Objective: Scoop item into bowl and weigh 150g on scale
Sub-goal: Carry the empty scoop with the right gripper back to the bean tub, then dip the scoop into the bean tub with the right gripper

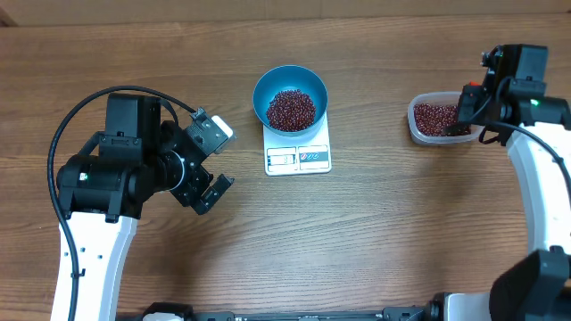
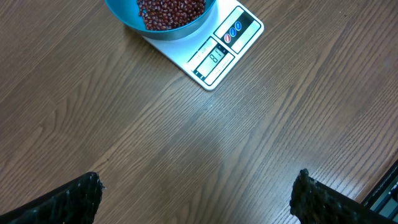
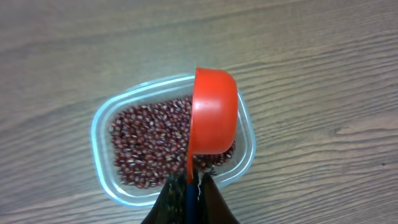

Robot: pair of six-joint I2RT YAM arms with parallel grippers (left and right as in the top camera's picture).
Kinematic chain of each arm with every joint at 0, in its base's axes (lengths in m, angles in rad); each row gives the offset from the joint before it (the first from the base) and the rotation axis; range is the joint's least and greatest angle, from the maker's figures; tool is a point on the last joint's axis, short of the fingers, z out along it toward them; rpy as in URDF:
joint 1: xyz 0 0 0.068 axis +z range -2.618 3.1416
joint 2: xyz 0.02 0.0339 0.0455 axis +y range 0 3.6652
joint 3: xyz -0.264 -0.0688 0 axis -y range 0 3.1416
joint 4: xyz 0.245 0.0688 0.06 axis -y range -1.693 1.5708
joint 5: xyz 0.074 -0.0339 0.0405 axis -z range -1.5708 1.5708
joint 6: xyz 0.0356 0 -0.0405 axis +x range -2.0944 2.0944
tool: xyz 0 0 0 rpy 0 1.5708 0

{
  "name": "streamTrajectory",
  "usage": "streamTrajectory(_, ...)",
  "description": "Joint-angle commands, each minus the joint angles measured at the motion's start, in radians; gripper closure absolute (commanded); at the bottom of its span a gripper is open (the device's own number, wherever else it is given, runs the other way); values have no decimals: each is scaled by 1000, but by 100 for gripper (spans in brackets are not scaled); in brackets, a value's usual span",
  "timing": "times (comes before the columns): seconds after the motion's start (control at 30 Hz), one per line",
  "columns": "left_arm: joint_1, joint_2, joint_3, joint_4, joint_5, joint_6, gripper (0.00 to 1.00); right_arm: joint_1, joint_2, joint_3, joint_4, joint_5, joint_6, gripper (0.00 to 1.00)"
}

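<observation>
**Scoop moving over the bean tub, bowl already on the scale**

Seen from overhead, the round deep blue plastic bowl [image 1: 260,89] sits on the 12 o'clock end of the small flat white rectangular kitchen scale [image 1: 299,159], display at the 6 o'clock end, with a heap of small dark red-maroon beans [image 1: 291,110] inside it. Out at 3 o'clock from the scale is a clear rounded-rectangular plastic tub [image 1: 413,120] holding more of the same beans. The right gripper [image 3: 188,186] is clamped tight on the handle of a small red-orange measuring cup [image 3: 213,112], which is tipped on its side over the tub; can't tell if it touches the beans. The left gripper [image 1: 219,160] is at about 8 o'clock from the scale, jaws spread wide, holding nothing, over the bare wooden table [image 1: 401,232].
</observation>
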Motion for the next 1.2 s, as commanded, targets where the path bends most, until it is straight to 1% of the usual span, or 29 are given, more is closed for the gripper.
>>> streamTrajectory(0.0, -2, 2, -5, 0, 0, -10, 0, 2, 40, 34, 4, 31, -39, 96)
streamTrajectory(0.3, -2, 2, -5, 0, 0, -10, 0, 3, 149, 34, 10, 18, -44, 96)
streamTrajectory(0.43, -2, 2, -5, 1, 0, -10, 0, 3, 159, 34, 3, -58, -71, 96)
streamTrajectory(0.63, -2, 2, -5, 0, 0, -10, 0, 3, 159, 34, -9, -156, -71, 96)
streamTrajectory(0.73, -2, 2, -5, 1, 0, -10, 0, 3, 159, 34, -35, -219, -100, 96)
streamTrajectory(1.07, -2, 2, -5, 1, 0, -10, 0, -17, 159, 34, -38, -421, -84, 96)
streamTrajectory(1.17, -2, 2, -5, 1, 0, -10, 0, -48, 159, 34, -39, -450, -48, 96)
